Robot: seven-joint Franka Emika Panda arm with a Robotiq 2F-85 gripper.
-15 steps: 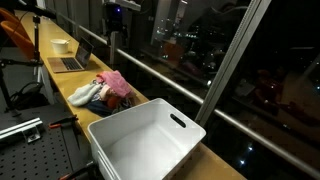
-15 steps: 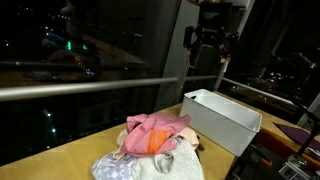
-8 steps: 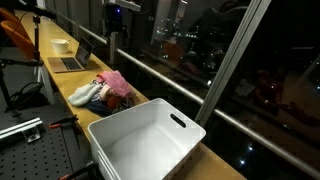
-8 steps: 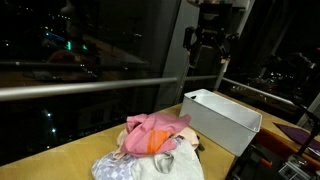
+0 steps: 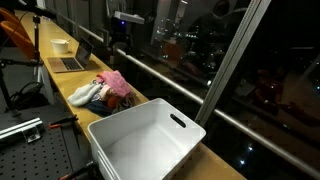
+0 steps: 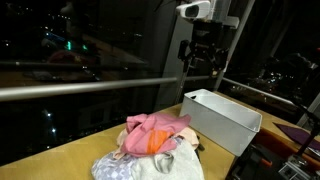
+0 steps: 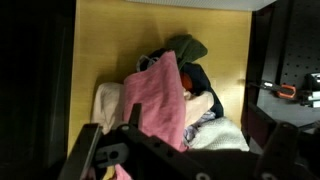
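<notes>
Lowered my claw (image 6: 200, 67) since prev frm; fingers spread, empty. Clothes pile (image 6: 150, 140) lies below it, mid-counter (image 6: 60, 152) by window edge, pink cloth (image 7: 160, 95) long axis crosswise to finger line.

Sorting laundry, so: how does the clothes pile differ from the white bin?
The pile is soft, heaped and multicoloured, pink on top; the bin is rigid, boxy and plain white. The pile is a jumble of garments; the bin shows nothing inside. Both rest on the wooden counter.
</notes>
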